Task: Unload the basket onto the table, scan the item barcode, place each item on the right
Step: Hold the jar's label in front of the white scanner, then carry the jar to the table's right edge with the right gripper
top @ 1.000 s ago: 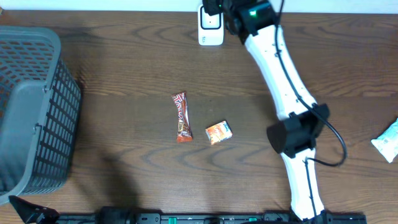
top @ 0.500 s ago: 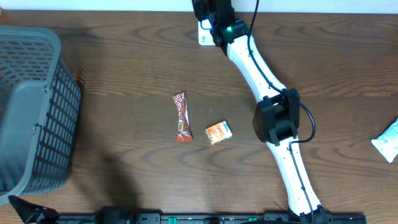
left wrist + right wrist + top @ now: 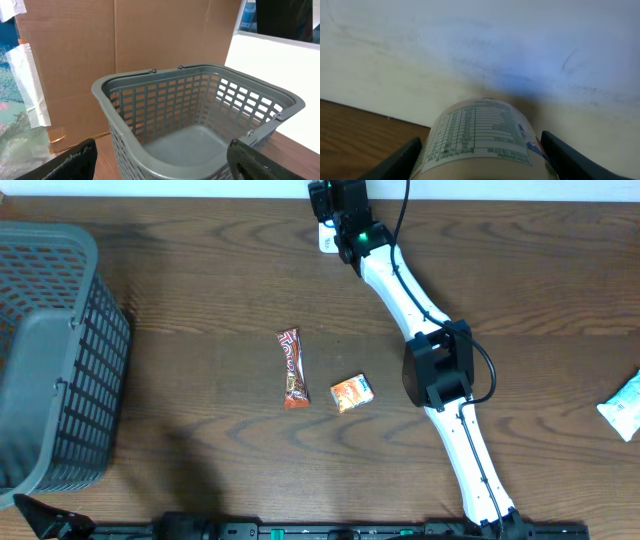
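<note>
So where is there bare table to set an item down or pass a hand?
Bare wood between the basket and the candy bar; also between the right arm and the white packet. Crowded at the far edge, where the right gripper holds a bottle by the white device.

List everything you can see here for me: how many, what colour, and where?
table: 1, dark wood, under everything
basket: 1, grey, left end of table
candy bar: 1, red-brown, mid-table
packet: 1, orange, just right of the candy bar
pouch: 1, white and green, right edge
scanner: 1, white, far edge, partly hidden by the arm; probably the scanner
container: 1, white with printed label, between the right fingers
cardboard: brown, behind the basket
right arm: 1, white and black, stretched to the far edge
right fingers: 2, black, closed on the container
left fingers: 2, black, wide apart, nothing between them
</note>
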`<state>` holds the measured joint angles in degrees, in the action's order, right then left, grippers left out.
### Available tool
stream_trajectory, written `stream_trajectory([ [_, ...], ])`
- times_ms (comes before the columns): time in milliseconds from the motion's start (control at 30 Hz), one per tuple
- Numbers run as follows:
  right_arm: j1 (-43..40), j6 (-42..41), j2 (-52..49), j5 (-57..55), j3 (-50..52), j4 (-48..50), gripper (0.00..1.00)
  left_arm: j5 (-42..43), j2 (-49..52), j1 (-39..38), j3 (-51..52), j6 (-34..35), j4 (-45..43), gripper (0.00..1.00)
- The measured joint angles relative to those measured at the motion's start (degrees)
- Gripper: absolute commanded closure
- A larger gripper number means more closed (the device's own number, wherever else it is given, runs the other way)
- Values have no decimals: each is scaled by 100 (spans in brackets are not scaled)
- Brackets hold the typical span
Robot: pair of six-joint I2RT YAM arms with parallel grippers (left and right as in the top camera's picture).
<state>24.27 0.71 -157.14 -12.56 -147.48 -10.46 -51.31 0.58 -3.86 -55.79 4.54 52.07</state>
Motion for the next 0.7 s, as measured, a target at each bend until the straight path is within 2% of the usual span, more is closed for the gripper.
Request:
stream_trajectory([
  [133,0,0,0,-13,0,-308,52,0,0,0,0,0,0,17],
  [300,0,-2,116,-15,0,-1298,51,0,0,0,0,0,2,17],
  [500,-35,-173,909,0,31,-3547,49,0,0,0,0,0,-7,17],
  [700,-374,-909,2363,59,22,-5923,50,0,0,0,2,2,0,17],
])
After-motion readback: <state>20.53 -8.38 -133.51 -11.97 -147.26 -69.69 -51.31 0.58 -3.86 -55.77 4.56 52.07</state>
